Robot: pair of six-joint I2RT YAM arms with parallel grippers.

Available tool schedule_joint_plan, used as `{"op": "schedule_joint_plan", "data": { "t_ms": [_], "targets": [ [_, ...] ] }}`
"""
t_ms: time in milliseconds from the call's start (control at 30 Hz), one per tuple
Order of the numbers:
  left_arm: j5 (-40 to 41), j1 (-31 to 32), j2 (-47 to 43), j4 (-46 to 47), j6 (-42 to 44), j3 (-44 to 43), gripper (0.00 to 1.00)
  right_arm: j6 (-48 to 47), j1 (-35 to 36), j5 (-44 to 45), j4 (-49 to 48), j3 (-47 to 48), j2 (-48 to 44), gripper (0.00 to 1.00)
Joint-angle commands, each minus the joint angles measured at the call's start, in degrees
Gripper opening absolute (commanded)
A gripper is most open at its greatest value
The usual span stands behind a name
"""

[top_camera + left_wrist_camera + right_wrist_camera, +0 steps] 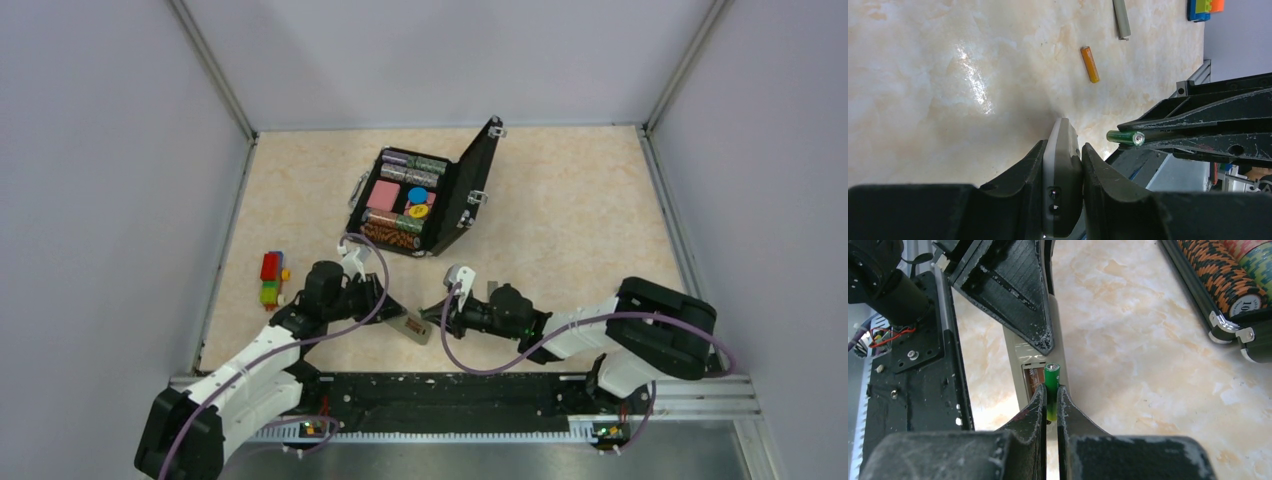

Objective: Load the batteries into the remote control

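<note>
The left hand [1063,147] clamps the remote [1062,192] by its front and back over the table [923,75] while the right hand [1051,392] pinches the green battery [1052,376], light, hard and likely slippery, by its lower half at the open bay [1031,380]; the orange battery [1090,64] lies loose.

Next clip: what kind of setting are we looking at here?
Probably a lab robot test cell: plain grey panel walls on aluminium posts enclose a marble-patterned tabletop, and both arms are bolted to a black rail at its near edge.
</note>
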State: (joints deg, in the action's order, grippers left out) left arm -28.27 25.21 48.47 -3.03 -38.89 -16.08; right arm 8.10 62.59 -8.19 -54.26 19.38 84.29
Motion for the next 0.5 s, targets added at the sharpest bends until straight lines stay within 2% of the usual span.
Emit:
{"op": "schedule_joint_plan", "data": {
  "t_ms": [0,467],
  "targets": [
    [1.88,-0.27,0.41,-1.26,2.06,0.81,0.00,0.92,0.97,1.18,-14.77,0.39,4.35,0.00],
    [1.81,-0.27,4.53,-3.07,0.74,-1.08,0.00,0.84,2.48,0.67,-18.76,1.18,10.47,0.00]
  ]
}}
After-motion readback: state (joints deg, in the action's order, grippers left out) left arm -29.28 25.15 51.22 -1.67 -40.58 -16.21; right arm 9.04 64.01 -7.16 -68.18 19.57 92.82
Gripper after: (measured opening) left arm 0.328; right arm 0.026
